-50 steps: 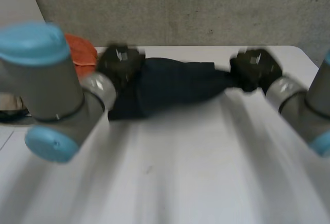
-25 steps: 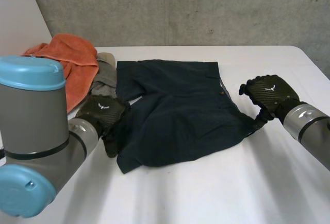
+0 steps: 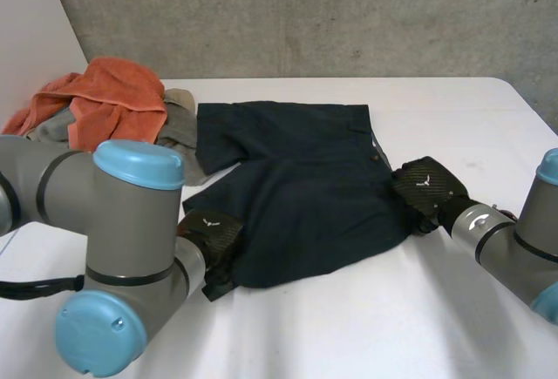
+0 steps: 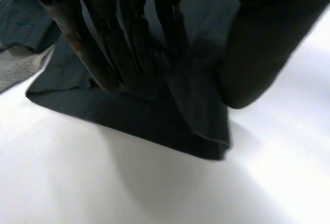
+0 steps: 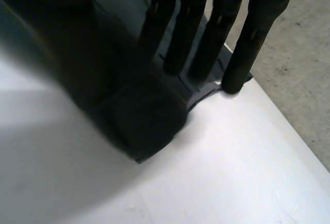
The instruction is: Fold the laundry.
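On the white table [image 3: 366,327], head view: dark shorts [image 3: 296,192] lie spread mid-table, left hand [image 3: 209,229] at their near left corner, right hand [image 3: 425,189] at their right edge. Left wrist view: straight fingers [image 4: 129,44] and thumb pinch that corner. Right wrist view: fingers [image 5: 178,38] and thumb pinch the edge.

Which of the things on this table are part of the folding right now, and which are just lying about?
In the job: dark shorts, spread flat; left hand at their near left corner; right hand at their near right corner.
Lying about: orange towel and grey garment, heaped untouched at the table's far left.
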Robot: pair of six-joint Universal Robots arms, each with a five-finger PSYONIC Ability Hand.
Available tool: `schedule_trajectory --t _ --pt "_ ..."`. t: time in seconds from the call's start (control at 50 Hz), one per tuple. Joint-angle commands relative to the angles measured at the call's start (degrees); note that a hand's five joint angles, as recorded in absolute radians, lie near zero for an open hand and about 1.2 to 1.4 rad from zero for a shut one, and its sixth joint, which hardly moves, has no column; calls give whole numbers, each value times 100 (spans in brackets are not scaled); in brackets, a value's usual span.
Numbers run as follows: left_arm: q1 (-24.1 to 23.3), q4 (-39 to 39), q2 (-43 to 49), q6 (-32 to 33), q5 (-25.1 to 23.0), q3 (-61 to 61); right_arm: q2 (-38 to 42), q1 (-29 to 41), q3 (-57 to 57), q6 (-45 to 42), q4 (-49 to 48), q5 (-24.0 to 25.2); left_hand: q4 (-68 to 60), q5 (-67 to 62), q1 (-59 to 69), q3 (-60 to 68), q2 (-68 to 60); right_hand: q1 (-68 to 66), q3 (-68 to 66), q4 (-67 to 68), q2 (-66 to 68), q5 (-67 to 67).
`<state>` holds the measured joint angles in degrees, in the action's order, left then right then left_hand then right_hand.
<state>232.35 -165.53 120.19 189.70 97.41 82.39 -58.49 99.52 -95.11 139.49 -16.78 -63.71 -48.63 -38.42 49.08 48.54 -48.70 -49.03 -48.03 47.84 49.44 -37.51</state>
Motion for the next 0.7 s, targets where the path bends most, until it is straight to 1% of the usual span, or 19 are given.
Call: schedule_trajectory --t 0.02,0.1,0.12,0.18,0.2,0.26,0.28,0.32,0.34,0.36,0.42,0.5,0.54,0.58,0.64,0.7 --pt "12 -190 84 234 375 -136 57 -20 124 535 -265 -63 -3137 -3158 3092 3146 -3130 -3097 -3197 3216 3056 -3249" --pt "12 -93 -240 427 279 13 -311 -38 -34 501 183 -62 -3137 -3158 3092 3146 -3130 -3097 -3197 3216 3056 -3249" --pt "21 -15 -433 541 174 127 -625 -73 -95 292 584 -71 -3137 -3158 3092 3146 -3130 -3097 -3197 3216 3056 -3249" --pt "-6 152 -776 822 -37 303 -1101 -178 -183 -288 1499 -80 -3137 -3158 3092 3146 -3130 -3097 -3197 3216 3056 -3249" --pt "-23 336 -951 1084 -168 425 -1347 -344 -236 -795 2285 -115 -3137 -3158 3092 3146 -3130 -3097 -3197 3216 3056 -3249" --pt "-6 697 -1120 1551 -328 619 -1560 -661 -324 -1632 3634 -264 -3137 -3158 3092 3146 -3130 -3097 -3197 3216 3056 -3249" --pt "12 924 -1172 1857 -432 724 -1656 -845 -385 -2122 4447 -360 -3137 -3158 3092 3146 -3130 -3097 -3197 3216 3056 -3249" --pt "47 1110 -1199 2087 -512 804 -1735 -917 -429 -2556 5094 -387 -3137 -3158 3092 3146 -3130 -3097 -3197 3216 3056 -3249" --pt "56 1189 -1199 2193 -539 831 -1771 -917 -447 -2688 5228 -387 -3137 -3158 3092 3146 -3130 -3097 -3197 3216 3056 -3249" --pt "47 1320 -1190 2368 -582 866 -1788 -839 -499 -2707 5255 -414 -3137 -3158 3092 3146 -3130 -3097 -3197 3216 3056 -3249" --pt "21 1453 -1173 2554 -601 849 -1806 -636 -526 -2506 5168 -449 -3137 -3158 3092 3146 -3130 -3097 -3197 3216 3056 -3249" --pt "47 1436 -962 2633 -452 700 -1815 -478 -491 -2163 5001 -449 -3137 -3158 3092 3146 -3130 -3097 -3197 3216 3056 -3249" --pt "82 1357 -804 2669 -285 393 -1780 -451 -368 -1961 4755 -388 -3137 -3158 3092 3146 -3130 -3097 -3197 3216 3056 -3249" --pt "117 1270 -664 2695 -170 120 -1719 -425 -263 -1786 4483 -352 -3137 -3158 3092 3146 -3130 -3097 -3197 3216 3056 -3249" --pt "161 936 -321 2677 -91 -565 -1552 -302 132 -1250 3842 -422 -3137 -3158 3092 3146 -3130 -3097 -3197 3216 3056 -3249" --pt "223 418 144 2721 -82 -1434 -1253 -126 685 -547 3191 -668 -3137 -3158 3092 3146 -3130 -3097 -3197 3216 3056 -3249"
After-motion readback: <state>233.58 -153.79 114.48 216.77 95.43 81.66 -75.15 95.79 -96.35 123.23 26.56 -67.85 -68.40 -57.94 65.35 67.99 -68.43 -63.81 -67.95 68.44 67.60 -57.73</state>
